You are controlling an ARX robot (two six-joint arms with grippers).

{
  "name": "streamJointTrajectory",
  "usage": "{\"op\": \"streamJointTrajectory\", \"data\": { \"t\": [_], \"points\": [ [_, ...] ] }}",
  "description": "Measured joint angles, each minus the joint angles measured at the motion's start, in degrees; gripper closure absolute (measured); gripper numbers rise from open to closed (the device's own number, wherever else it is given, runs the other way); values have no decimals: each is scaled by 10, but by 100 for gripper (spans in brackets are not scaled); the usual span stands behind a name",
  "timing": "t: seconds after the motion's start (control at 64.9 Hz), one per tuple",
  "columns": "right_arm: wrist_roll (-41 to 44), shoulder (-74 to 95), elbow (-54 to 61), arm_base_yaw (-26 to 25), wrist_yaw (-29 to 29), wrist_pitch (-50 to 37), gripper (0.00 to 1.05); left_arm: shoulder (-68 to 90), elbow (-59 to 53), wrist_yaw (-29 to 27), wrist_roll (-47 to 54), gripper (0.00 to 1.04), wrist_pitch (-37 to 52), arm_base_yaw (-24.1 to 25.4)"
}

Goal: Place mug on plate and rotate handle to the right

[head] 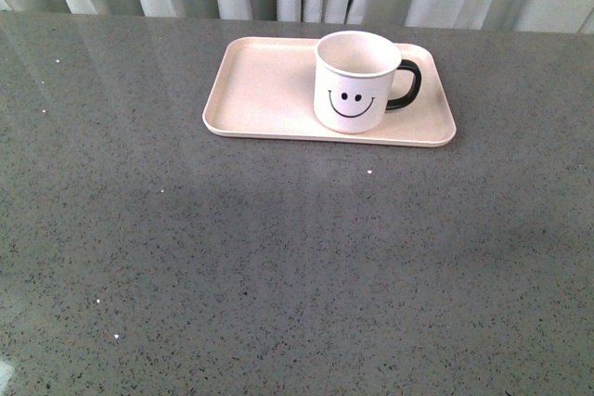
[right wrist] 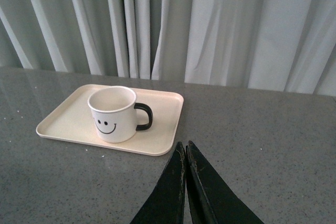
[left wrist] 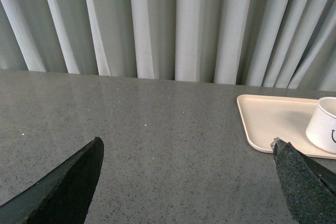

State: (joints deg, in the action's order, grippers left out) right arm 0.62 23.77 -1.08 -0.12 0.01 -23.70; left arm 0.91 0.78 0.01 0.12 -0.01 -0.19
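We see a white mug [head: 356, 81] with a black smiley face standing upright on a pale pink plate [head: 260, 90], toward the plate's three o'clock end, on a grey speckled table [head: 278, 266]. Its black handle [head: 408, 85] points to three o'clock in the front view. Our right gripper [right wrist: 185, 148] hovers over bare table with its fingers pressed together, holding nothing, near the plate's edge but apart from the mug. Our left gripper [left wrist: 186, 148] is spread wide and empty, the plate just beyond one fingertip [left wrist: 281, 148].
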Motion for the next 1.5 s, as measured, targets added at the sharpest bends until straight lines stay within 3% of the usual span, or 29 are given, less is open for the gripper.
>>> {"op": "streamJointTrajectory", "data": {
  "t": [0.663, 0.771, 1.064, 1.295, 1.449, 1.495],
  "points": [
    [0, -135, 0, 0, 0, 134, 103, 0, 0, 0, 0, 9, 0, 0],
    [0, -207, 0, 0, 1, 225, 103, 0, 0, 0, 0, 9, 0, 0],
    [0, -234, 0, 0, 0, 236, 102, 0, 0, 0, 0, 9, 0, 0],
    [0, -235, 0, 0, 0, 236, 55, 0, 0, 0, 0, 9, 0, 0],
    [0, -235, 0, 0, 0, 236, 29, 0, 0, 0, 0, 9, 0, 0],
    [0, -235, 0, 0, 0, 236, 16, 0, 0, 0, 0, 9, 0, 0]
  ]
}}
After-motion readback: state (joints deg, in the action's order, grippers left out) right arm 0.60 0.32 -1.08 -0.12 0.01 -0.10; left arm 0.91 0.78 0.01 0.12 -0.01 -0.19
